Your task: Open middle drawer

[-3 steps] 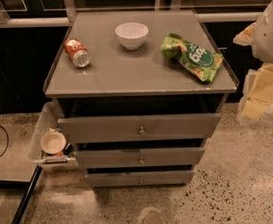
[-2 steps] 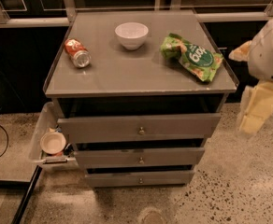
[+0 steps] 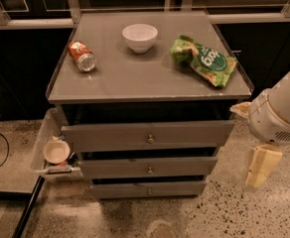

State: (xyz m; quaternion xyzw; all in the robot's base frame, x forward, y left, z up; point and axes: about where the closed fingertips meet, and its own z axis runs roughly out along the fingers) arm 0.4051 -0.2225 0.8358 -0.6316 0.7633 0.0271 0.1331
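Note:
The grey cabinet (image 3: pixel 110 83) has three drawer fronts stacked one above the other. The middle drawer (image 3: pixel 115 167) is the medium-sized front, with a small round metal knob (image 3: pixel 150 170) at its centre, and it looks closed or nearly so. My gripper (image 3: pixel 261 166) hangs from the white arm (image 3: pixel 279 110) to the right of the cabinet. It is higher than the middle drawer, off its right end, and does not touch it.
The cabinet top holds a white bowl (image 3: pixel 140 36), a lying red soda can (image 3: pixel 82 56) and a green chip bag (image 3: pixel 204 59). The tallest drawer front (image 3: pixel 110 135) is above, the thinnest (image 3: pixel 115 189) below. A side tray with a small bowl (image 3: pixel 56 151) sticks out on the left.
My arm has come down and slightly left, and the gripper has dropped from well above the cabinet top to about its height. The drawers have not moved.

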